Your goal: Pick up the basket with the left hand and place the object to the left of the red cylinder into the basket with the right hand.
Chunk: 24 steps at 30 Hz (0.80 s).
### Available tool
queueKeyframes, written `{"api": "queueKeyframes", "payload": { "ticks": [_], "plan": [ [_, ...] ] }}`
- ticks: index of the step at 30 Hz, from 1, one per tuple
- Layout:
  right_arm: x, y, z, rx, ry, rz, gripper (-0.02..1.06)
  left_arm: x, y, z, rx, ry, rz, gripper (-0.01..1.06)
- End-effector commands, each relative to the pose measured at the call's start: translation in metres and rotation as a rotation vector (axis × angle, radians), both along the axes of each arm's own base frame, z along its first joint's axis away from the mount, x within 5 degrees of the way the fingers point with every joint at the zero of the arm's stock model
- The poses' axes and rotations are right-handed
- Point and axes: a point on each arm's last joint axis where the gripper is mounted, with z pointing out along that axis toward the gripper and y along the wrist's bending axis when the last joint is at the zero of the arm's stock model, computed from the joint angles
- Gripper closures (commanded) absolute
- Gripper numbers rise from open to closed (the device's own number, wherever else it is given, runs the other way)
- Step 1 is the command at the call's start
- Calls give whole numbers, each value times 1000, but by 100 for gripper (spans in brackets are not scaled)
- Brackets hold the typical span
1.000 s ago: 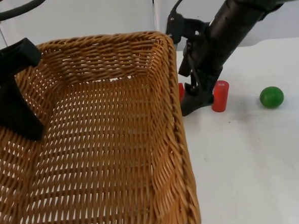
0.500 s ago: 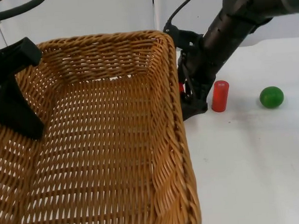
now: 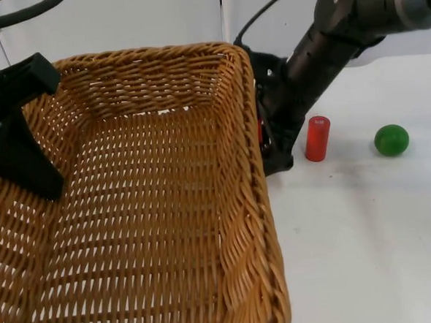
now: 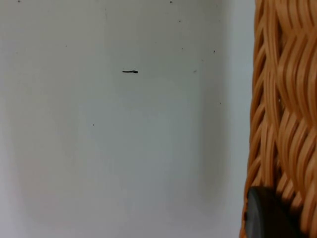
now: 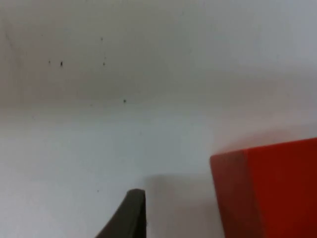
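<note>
The woven wicker basket (image 3: 254, 174) hangs close under the top camera, with my left gripper (image 3: 21, 155) shut on its left rim. The left wrist view has that wicker rim (image 4: 282, 99) beside a black fingertip (image 4: 267, 218). A red cylinder (image 3: 317, 138) stands upright on the table. Left of it, a sliver of a red object (image 3: 260, 131) peeks out by the basket's right rim. My right gripper (image 3: 275, 156) is low at that spot, partly behind the rim. In the right wrist view the red block (image 5: 267, 188) sits beside one fingertip (image 5: 130, 213), apart from it; the gripper looks open.
A green ball (image 3: 391, 140) lies right of the red cylinder. White table top (image 3: 367, 247) stretches to the front right. The grey partition wall (image 3: 134, 20) stands behind the basket.
My right gripper has slid left, away from the red cylinder and up against the basket's right rim. The basket and left arm have barely moved.
</note>
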Motion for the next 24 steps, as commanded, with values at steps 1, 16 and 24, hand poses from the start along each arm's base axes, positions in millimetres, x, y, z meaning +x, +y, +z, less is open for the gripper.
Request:
{"api": "queueKeyframes", "payload": {
  "ticks": [1,16,24],
  "plan": [
    [-1,4,-1,2,-5,-1,8,0,-2,5,-34,-9,14,105],
    [4,4,0,12,-55,-24,32,0,-2,5,-34,-9,14,105],
    [7,4,1,18,-93,-31,80,0,-2,5,-34,-8,16,105]
  ]
}}
